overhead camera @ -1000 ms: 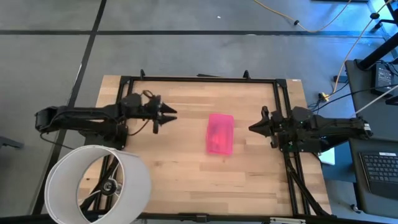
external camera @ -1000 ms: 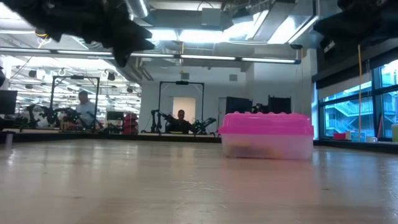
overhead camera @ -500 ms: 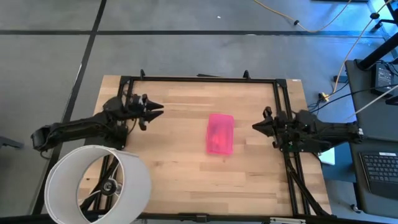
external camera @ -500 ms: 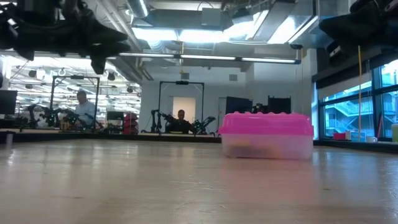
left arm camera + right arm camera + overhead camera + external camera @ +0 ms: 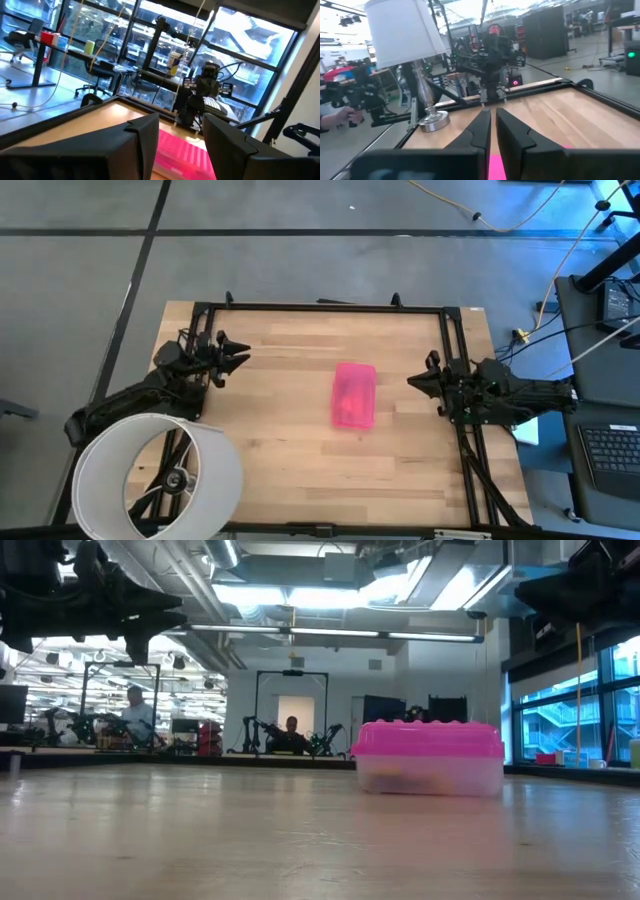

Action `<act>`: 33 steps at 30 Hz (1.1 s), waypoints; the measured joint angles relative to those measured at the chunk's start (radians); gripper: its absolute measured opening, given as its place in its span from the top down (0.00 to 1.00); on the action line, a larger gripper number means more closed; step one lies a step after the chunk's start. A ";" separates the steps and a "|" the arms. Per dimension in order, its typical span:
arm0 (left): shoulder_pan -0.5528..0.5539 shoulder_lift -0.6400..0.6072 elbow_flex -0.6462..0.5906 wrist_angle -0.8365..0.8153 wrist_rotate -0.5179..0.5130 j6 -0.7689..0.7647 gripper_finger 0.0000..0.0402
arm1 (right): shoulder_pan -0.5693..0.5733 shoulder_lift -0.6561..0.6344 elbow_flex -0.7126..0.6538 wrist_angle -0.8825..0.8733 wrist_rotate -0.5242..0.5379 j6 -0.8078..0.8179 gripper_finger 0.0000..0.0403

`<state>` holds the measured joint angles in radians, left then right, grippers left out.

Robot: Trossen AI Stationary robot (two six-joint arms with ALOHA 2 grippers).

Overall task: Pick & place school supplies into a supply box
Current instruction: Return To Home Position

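Note:
The supply box (image 5: 354,395), a clear case under a shut pink lid, rests flat on the wooden table a little right of centre; it also shows in the low view (image 5: 428,757). The school supplies are hidden apart from dim shapes through its clear wall. My left gripper (image 5: 240,358) hovers open near the far left of the table, pointing level toward the box (image 5: 180,150), with nothing between its fingers (image 5: 182,135). My right gripper (image 5: 410,381) hovers shut at the right edge, pointing level at the box (image 5: 495,167), a short way from it.
A big white lampshade (image 5: 160,475) stands at the near left corner, close under my left arm. A black frame rail (image 5: 320,307) runs around the table. Bare wood lies all around the box. People sit in the room beyond the far edge (image 5: 135,710).
My left gripper has swung away from the box toward the table's far left corner, its arm folding back, fingers still open. My right arm has folded back slightly toward the right edge. The box has not moved.

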<state>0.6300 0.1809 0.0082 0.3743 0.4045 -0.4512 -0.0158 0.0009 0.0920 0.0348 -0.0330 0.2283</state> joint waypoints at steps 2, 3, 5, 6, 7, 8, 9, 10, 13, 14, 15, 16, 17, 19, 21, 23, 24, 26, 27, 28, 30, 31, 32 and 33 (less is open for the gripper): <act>0.020 -0.022 0.000 -0.026 0.019 0.001 0.64 | 0.000 0.000 -0.015 0.009 0.007 0.000 0.92; 0.029 -0.030 0.000 -0.034 0.030 0.000 0.64 | 0.000 0.000 -0.032 0.027 0.008 0.000 0.92; 0.042 -0.037 0.000 -0.037 0.036 0.000 0.64 | 0.000 0.000 -0.082 0.099 0.009 0.001 0.92; 0.044 -0.038 0.000 -0.041 0.037 0.001 0.64 | 0.000 0.001 -0.085 0.096 0.010 0.003 0.92; 0.047 -0.038 0.000 -0.046 0.037 0.007 0.64 | 0.000 0.005 -0.084 0.097 0.011 0.002 0.92; 0.048 -0.038 0.000 -0.052 0.037 0.014 0.64 | 0.000 0.006 -0.084 0.102 0.013 -0.003 0.92; 0.048 -0.038 0.000 -0.059 0.037 0.016 0.64 | 0.000 0.003 -0.083 0.111 0.013 -0.011 0.92; 0.048 -0.038 0.000 -0.065 0.035 0.018 0.64 | 0.000 -0.001 -0.083 0.118 0.013 -0.021 0.92; 0.048 -0.038 0.000 -0.097 0.036 0.053 0.64 | 0.000 0.000 -0.082 0.126 0.013 -0.021 0.92; 0.048 -0.037 0.000 -0.105 0.036 0.066 0.64 | 0.000 0.000 -0.082 0.121 0.014 -0.019 0.92; 0.048 -0.038 0.000 -0.112 0.036 0.078 0.64 | 0.000 0.000 -0.082 0.116 0.014 -0.019 0.92; 0.048 -0.038 0.000 -0.123 0.036 0.091 0.64 | 0.000 0.000 -0.082 0.110 0.014 -0.019 0.92; 0.047 -0.038 0.000 -0.134 0.036 0.100 0.64 | 0.000 0.000 -0.082 0.101 0.014 -0.019 0.92; 0.046 -0.038 0.000 -0.149 0.036 0.106 0.64 | 0.000 0.000 -0.082 0.078 0.014 -0.022 0.92; 0.046 -0.038 0.000 -0.163 0.036 0.106 0.64 | 0.000 0.000 -0.082 0.052 0.014 -0.023 0.92; 0.046 -0.038 0.000 -0.163 0.036 0.106 0.64 | 0.000 0.000 -0.082 0.017 0.014 -0.022 0.92; 0.046 -0.038 0.000 -0.162 0.036 0.106 0.64 | 0.000 0.000 -0.082 -0.005 0.014 -0.018 0.92; 0.046 -0.038 0.000 -0.162 0.036 0.106 0.64 | 0.000 0.003 -0.082 -0.021 0.015 0.003 0.92; 0.046 -0.038 0.000 -0.162 0.035 0.106 0.64 | 0.000 0.005 -0.082 -0.022 0.015 0.009 0.92; 0.046 -0.038 0.000 -0.162 0.036 0.106 0.64 | 0.000 0.006 -0.082 -0.021 0.015 0.016 0.92; 0.046 -0.038 0.000 -0.162 0.036 0.106 0.64 | 0.000 0.006 -0.082 -0.021 0.015 0.031 0.92; 0.047 -0.038 0.000 -0.162 0.036 0.106 0.64 | 0.000 0.006 -0.082 -0.021 0.015 0.031 0.92; 0.047 -0.038 0.000 -0.162 0.036 0.106 0.64 | 0.000 0.006 -0.082 -0.021 0.015 0.029 0.92; 0.047 -0.038 0.000 -0.162 0.035 0.106 0.64 | 0.000 0.006 -0.082 -0.021 0.015 0.027 0.92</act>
<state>0.6765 0.1432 0.0082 0.2122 0.4399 -0.3453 -0.0158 0.0067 0.0105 0.0135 -0.0181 0.2558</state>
